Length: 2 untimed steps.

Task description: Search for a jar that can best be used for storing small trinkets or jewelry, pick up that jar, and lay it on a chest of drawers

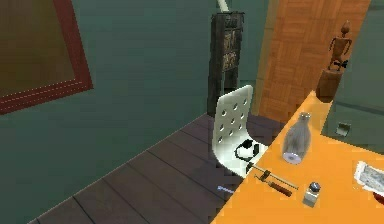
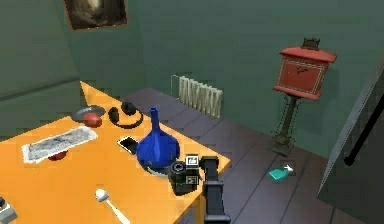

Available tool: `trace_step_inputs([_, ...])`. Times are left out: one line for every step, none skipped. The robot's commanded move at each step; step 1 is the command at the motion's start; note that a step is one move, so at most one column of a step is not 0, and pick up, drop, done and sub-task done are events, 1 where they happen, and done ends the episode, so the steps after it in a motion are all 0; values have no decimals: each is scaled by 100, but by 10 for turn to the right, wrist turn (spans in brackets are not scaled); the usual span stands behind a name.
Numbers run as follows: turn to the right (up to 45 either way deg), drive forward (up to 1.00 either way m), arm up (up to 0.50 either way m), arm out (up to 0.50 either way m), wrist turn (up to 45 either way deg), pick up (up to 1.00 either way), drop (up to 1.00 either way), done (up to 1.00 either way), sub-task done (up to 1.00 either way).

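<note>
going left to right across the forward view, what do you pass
framed picture on the wall → white chair → glass bottle on the orange table → small brown statue

Worktop: orange, its corner meeting the dark plank floor.
Far side: a newspaper lies flat, a red rounded thing and black headphones beyond it.
Near the edge: a blue narrow-necked vessel stands upright, a dark phone just beside it.
Near side: a white spoon.
Forward view: a clear glass bottle upright, a bar clamp, a small shaker.
Floor: a white chair beside the worktop; a small teal thing near a red box on a post.
</note>
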Motion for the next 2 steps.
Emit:
trace_step_inputs([0, 0, 0, 0, 0, 100, 0, 0, 0])
trace_step_inputs([0, 0, 10, 0, 0, 0, 0, 0, 0])
